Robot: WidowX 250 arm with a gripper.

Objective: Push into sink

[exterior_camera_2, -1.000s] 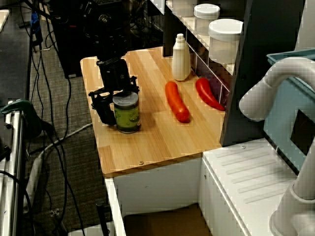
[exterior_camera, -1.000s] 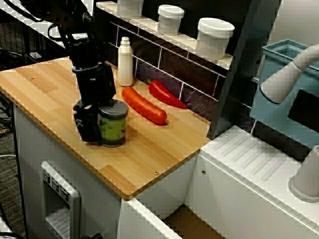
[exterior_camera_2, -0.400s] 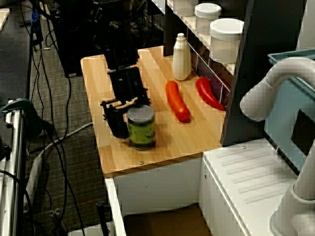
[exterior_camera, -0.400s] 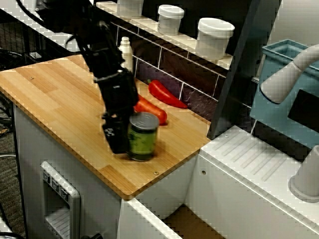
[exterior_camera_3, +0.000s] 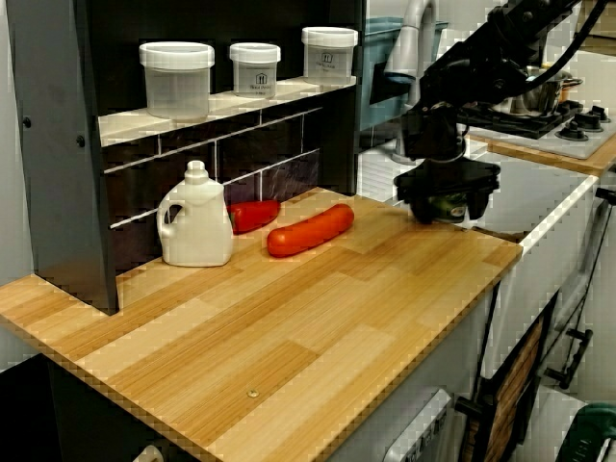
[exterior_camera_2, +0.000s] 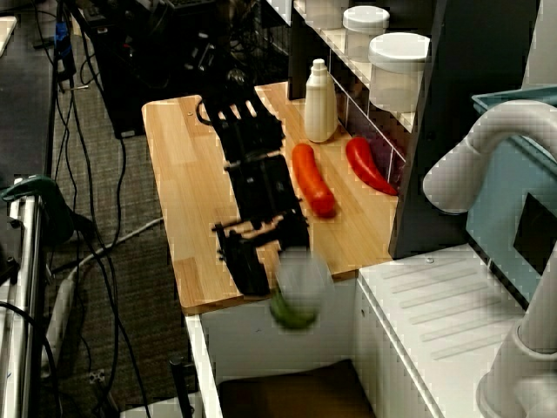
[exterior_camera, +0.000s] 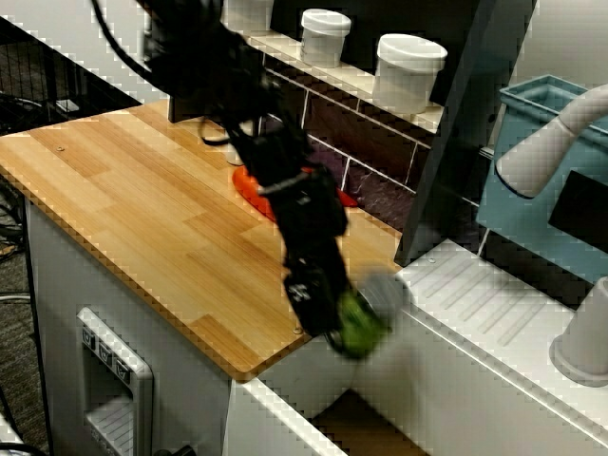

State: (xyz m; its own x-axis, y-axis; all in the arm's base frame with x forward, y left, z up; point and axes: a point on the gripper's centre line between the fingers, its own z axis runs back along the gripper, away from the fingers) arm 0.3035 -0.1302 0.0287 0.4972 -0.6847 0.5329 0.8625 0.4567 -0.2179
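The green-labelled cylindrical can (exterior_camera: 359,318) with a grey metal lid is motion-blurred, tipped over the wooden counter (exterior_camera: 142,209) edge above the white-walled, brown-floored sink (exterior_camera_2: 287,387); its long axis slants, lid up toward the white ribbed draining surface (exterior_camera: 484,304); the black gripper (exterior_camera: 318,304) touches it, jaw spread indiscernible.

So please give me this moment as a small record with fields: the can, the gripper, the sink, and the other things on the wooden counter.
can: green can, blurred, tipped at the counter's edge above the sink
gripper: gripper right behind the can; jaw state unclear
sink: sink, its white walls and brownish floor show, nothing seen in it
counter: wooden counter
other things: orange-red sausage, red pepper, white bottle
shelf: three white-lidded jars
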